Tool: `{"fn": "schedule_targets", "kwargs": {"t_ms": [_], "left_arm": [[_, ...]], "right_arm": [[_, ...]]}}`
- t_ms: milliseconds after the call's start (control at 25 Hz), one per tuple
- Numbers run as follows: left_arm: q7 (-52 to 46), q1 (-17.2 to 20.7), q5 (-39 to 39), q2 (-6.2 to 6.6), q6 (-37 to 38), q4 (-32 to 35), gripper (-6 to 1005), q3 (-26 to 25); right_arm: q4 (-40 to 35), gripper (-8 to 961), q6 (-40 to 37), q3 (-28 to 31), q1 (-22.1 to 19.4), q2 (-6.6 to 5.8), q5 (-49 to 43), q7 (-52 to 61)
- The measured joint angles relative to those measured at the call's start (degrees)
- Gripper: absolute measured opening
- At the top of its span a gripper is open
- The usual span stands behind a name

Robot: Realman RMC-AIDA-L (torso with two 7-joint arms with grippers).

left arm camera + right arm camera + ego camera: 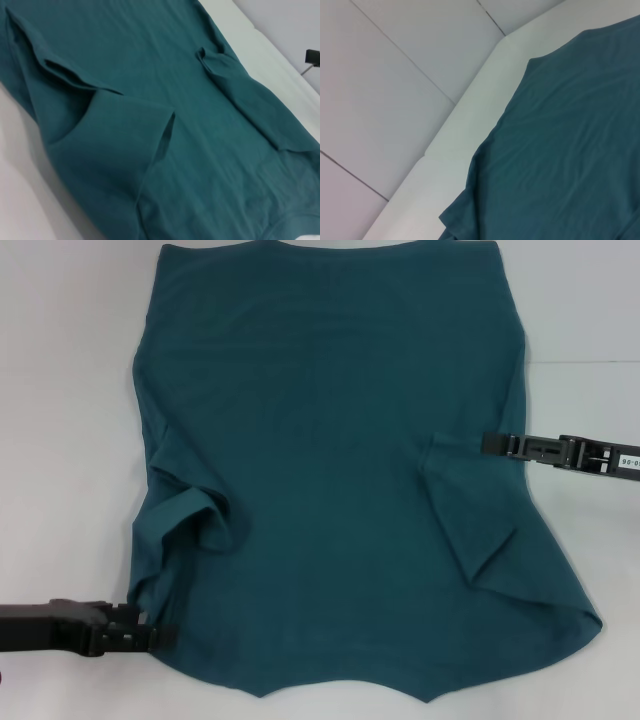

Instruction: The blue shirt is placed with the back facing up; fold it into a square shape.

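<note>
Teal-blue fabric, plain side up: the blue shirt [330, 460] spread flat over the white table [60, 390], hem toward the far edge, collar end nearest the robot. Both sleeves folded inward onto the body, one bunched just beyond the left gripper [150, 636], the other lying in a creased flap just inward of the right gripper [490, 443].

Left gripper low at the near left corner of the shirt, tips touching the cloth edge at the shoulder; cannot tell whether pinched on the fabric or merely resting against it. Right gripper reaching in from the right side, tips at the shirt's edge by the folded sleeve; jaw state likewise impossible to tell.

In the left wrist view, folded sleeve cuffs lying on the shirt [190, 150], white tabletop beside it. In the right wrist view, a wrinkled stretch of shirt [570, 140] against the table's edge [465, 115], grey floor tiles [380, 100] beyond.
</note>
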Motion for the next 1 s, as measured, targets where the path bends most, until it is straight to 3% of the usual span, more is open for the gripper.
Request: {"fn": "schedule_targets", "kwargs": {"t_ms": [1000], "left_arm": [[-1.85,-1.36,2.48,0.25,-2.99,0.38,933,0.48]], "right_arm": [[-0.05,901,-1.59,1.34,-0.28,-0.48,0.88,0.61]]}}
